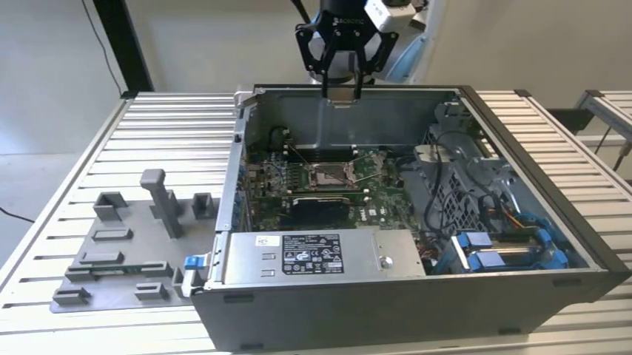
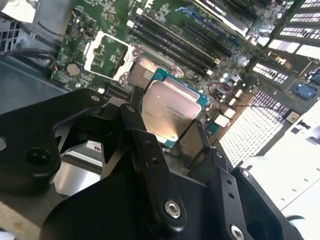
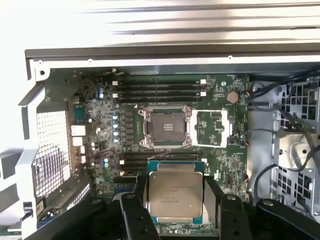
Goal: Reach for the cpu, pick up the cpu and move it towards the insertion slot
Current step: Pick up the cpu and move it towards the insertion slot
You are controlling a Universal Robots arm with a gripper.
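Fingers (image 3: 176, 202) pinch cpu (image 3: 176, 196) by edges, flat, metal top showing, high above insertion slot (image 3: 165, 126), clear of case walls.

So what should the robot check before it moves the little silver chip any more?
1. Chip held: the cpu sits between the gripper and its fingers, gripped at two opposite edges. Ok.
2. Chip level: in both wrist views it looks flat in the grip, not tilted. Ok.
3. Slot open: the insertion slot has its metal frame flipped aside and its centre is bare. Ok.
4. Over the slot: in the exterior view the gripper hangs inside the computer case's back wall, high over the slot. Ok.
5. Chip turned the right way for the slot: cannot tell.
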